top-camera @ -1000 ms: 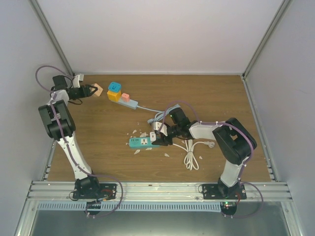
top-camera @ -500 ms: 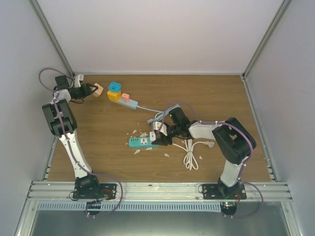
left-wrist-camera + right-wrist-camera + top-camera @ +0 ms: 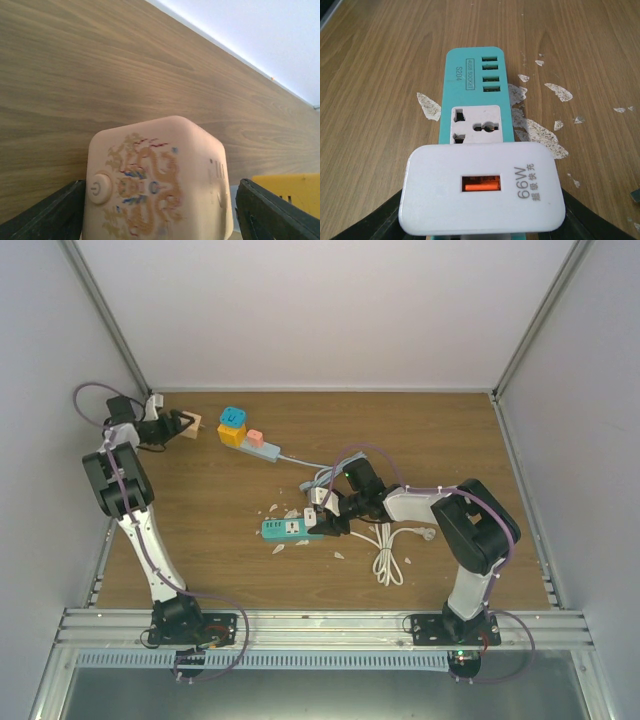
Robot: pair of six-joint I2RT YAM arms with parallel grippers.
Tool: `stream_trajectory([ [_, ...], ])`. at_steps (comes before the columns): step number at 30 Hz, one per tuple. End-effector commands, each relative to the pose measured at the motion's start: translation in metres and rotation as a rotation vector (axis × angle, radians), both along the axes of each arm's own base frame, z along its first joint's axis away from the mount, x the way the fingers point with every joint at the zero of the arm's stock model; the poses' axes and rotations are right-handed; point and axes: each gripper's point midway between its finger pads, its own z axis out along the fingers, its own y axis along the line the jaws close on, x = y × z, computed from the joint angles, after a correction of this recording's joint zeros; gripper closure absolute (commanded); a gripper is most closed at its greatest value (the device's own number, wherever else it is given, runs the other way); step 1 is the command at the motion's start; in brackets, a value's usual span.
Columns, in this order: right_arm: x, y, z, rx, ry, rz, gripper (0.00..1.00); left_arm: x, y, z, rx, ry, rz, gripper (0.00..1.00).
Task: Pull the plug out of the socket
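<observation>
The plug (image 3: 155, 195), being released by the left tool (image 3: 185, 424), is apart from the socket (image 3: 266, 450) at the surface's (image 3: 200, 520) back, while a charger (image 3: 482, 187) is gripped by the right tool (image 3: 328, 508).

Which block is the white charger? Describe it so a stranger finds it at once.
On the brown wooden table, find the teal plastic power strip near the middle. The white rectangular charger block sits over its end nearest the right arm, between the right gripper's fingers. Only it shows an orange port and "66W"; the left gripper is letting go of a beige patterned cube.
</observation>
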Motion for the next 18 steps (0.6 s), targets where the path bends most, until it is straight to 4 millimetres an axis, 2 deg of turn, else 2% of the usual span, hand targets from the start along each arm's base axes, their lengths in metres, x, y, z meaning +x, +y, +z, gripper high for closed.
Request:
stream_trajectory([
  [1,-0.004,-0.012,-0.034,-0.126,0.032,-0.033,0.99,0.001,0.027,0.019,0.039,-0.018,0.065,0.17],
  [6,-0.004,-0.012,-0.033,-0.123,0.031,-0.031,1.0,-0.004,0.036,0.032,0.092,-0.031,0.074,0.11],
  [12,-0.004,-0.011,-0.026,-0.108,0.021,-0.027,0.97,-0.016,0.031,0.072,0.175,-0.11,0.017,0.04],
  [15,-0.003,-0.01,-0.021,-0.095,0.012,-0.029,0.84,-0.028,0.024,0.097,0.241,-0.162,-0.024,0.01],
  [16,-0.003,-0.009,-0.018,-0.089,0.012,-0.03,0.8,-0.034,0.02,0.112,0.265,-0.19,-0.041,0.01],
  [18,-0.003,-0.008,-0.013,-0.076,0.01,-0.03,0.69,-0.046,0.009,0.126,0.312,-0.231,-0.094,0.01],
])
